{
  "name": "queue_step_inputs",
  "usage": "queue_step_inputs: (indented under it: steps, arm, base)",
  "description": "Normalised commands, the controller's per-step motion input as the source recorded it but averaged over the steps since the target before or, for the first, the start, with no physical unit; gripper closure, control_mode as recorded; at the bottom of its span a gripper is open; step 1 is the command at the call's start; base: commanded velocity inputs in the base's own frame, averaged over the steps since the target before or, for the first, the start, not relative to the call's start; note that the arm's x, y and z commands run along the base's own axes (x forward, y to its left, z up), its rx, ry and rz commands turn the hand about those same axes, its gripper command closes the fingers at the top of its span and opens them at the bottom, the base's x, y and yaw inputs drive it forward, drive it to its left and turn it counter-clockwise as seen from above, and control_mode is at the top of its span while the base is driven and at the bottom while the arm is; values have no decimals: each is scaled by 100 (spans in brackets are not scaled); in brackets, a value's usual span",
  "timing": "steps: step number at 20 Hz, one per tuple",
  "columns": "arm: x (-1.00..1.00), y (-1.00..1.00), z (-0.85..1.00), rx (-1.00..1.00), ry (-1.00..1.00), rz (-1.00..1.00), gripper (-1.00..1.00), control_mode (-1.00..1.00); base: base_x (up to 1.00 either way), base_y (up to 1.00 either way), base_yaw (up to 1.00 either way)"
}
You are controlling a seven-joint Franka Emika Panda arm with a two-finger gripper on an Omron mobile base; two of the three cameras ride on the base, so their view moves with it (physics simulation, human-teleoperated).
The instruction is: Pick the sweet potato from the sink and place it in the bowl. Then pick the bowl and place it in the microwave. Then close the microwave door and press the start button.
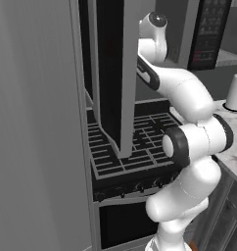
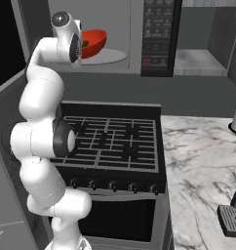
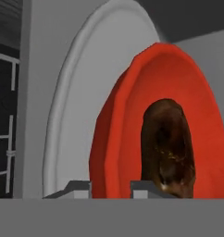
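Inside the microwave (image 2: 159, 34), the gripper (image 3: 110, 187) meets the near rim of the red bowl (image 3: 127, 120), one fingertip (image 3: 77, 189) outside the wall and the other inside; whether they pinch it cannot be told. The sweet potato (image 3: 168, 146) lies in the bowl, just beyond, above the turntable (image 3: 72, 102).

White arm (image 2: 42, 146) rises from the base, elbow bent, upper link leaning forward and up. Wrist (image 2: 66, 36) is raised high and turned sideways. Gripper (image 3: 110, 187) fingertips stand apart, slightly spread.
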Motion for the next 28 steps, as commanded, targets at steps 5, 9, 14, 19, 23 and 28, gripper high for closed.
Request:
queue_step_inputs:
  steps: [5,9,14,19,23,28]
  arm:
    - [39,0,-2,0,12,-1,100,-100]
    - [0,0,-36,0,6,0,100,-100]
    - [0,0,-72,0,0,0,100,-100]
    - [0,0,-63,0,0,0,-100,-100]
    - [-26,0,1,0,-8,0,-100,-100]
    - [-96,0,11,1,-17,0,-100,-100]
  base:
    - [0,0,0]
    - [0,0,0]
    - [0,0,0]
    - [0,0,0]
    - [0,0,0]
    - [0,0,0]
